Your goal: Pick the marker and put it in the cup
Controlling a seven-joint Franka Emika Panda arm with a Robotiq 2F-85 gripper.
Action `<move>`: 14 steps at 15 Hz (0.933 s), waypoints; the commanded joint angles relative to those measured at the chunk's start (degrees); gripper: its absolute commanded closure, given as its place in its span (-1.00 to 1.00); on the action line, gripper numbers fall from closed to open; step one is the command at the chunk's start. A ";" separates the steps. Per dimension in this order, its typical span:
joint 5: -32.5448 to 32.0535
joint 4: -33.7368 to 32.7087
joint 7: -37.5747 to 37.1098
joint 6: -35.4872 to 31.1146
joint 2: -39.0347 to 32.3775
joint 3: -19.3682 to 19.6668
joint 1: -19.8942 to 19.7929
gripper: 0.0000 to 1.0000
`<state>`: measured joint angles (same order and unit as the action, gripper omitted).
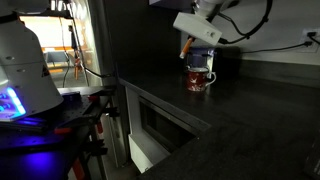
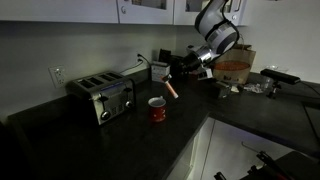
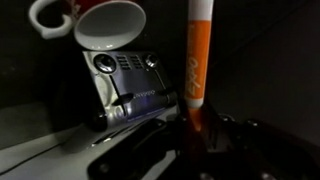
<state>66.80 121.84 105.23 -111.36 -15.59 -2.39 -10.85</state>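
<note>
My gripper [image 2: 178,76] is shut on the orange-red marker [image 2: 172,90] and holds it in the air above the dark counter, slanting down toward the cup. The cup [image 2: 157,109], a small red-brown mug with a side handle, stands on the counter just below and slightly to one side of the marker's tip. In an exterior view the gripper [image 1: 190,50] hangs right above the cup [image 1: 199,79], with the marker [image 1: 187,48] partly hidden. In the wrist view the marker [image 3: 196,60] sticks out from the jaws [image 3: 196,135] and the cup's white opening [image 3: 105,25] lies off to its side.
A silver toaster [image 2: 103,96] stands on the counter near the cup; it also shows in the wrist view [image 3: 130,85]. A dark appliance [image 2: 165,66] and a brown basket [image 2: 236,66] stand at the back. The counter edge [image 1: 165,105] drops to cabinets.
</note>
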 commanded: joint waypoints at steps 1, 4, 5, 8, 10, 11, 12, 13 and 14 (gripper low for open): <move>1.63 -5.16 3.80 -1.14 -4.88 1.19 3.09 0.91; 2.45 -9.55 5.42 -3.23 -9.26 0.75 4.43 0.91; 2.69 -10.88 5.91 -3.95 -10.59 0.58 4.78 0.91; 3.42 -15.32 7.17 -5.24 -14.85 0.19 5.62 0.91; 3.29 -18.01 7.04 -5.58 -17.37 0.03 6.07 0.91; 3.14 -19.08 6.96 -5.69 -18.41 -0.08 6.25 0.91; 3.02 -20.11 6.67 -6.06 -19.48 -0.13 6.45 0.91; 3.01 -21.04 6.68 -6.16 -20.46 -0.23 6.49 0.91; 2.98 -21.98 6.58 -6.38 -21.37 -0.30 6.57 0.91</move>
<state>69.07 102.73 111.14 -116.36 -34.62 -2.51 -4.67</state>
